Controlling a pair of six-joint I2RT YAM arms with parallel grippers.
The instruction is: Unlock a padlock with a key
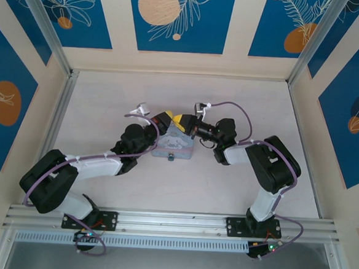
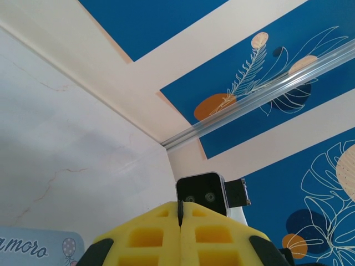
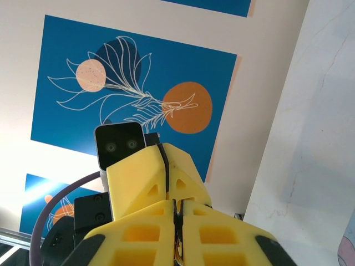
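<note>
Open surface [image 1: 108, 92] lies left, right and beyond the centre, up to the walls [image 1: 178, 63]. Centre obstructed: the tin box [image 1: 173, 149] sits there, with left pincer [image 1: 166, 118] and right pincer [image 1: 181, 120] meeting at its far side.

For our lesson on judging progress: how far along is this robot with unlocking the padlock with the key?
Done: nothing sure; the padlock sits at the tin box's near edge, too small to tell if open. In hand: both jaws are shut, tips meeting above the box; a thin dark sliver shows between the left jaws, perhaps the key. Left: insert, turn, free the shackle.
</note>
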